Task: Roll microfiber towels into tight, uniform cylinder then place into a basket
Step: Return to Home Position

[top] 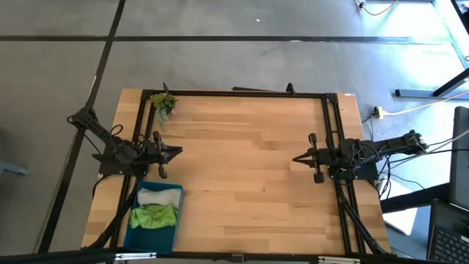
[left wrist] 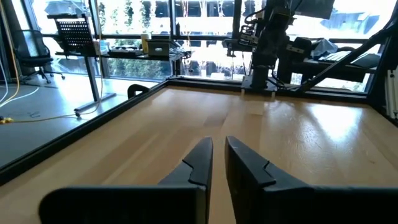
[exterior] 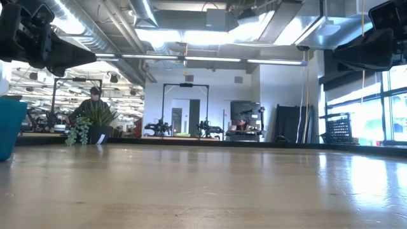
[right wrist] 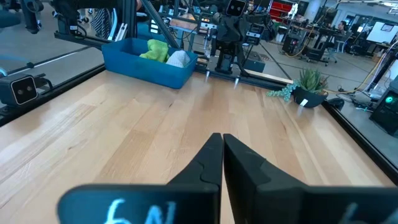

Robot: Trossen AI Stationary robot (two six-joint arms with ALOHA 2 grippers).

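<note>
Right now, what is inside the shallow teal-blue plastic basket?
A light grey rolled towel and a lime green towel, side by side. The basket floor beneath them is hidden.

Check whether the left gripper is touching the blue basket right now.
Apart. The low view shows the left gripper hanging well above the basket, with the bright room visible between them.

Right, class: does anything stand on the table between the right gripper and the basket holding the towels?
Nothing visible does. Bare table runs from the right gripper to the basket, with both towels inside. The plant sits at a far corner, off that line.
</note>
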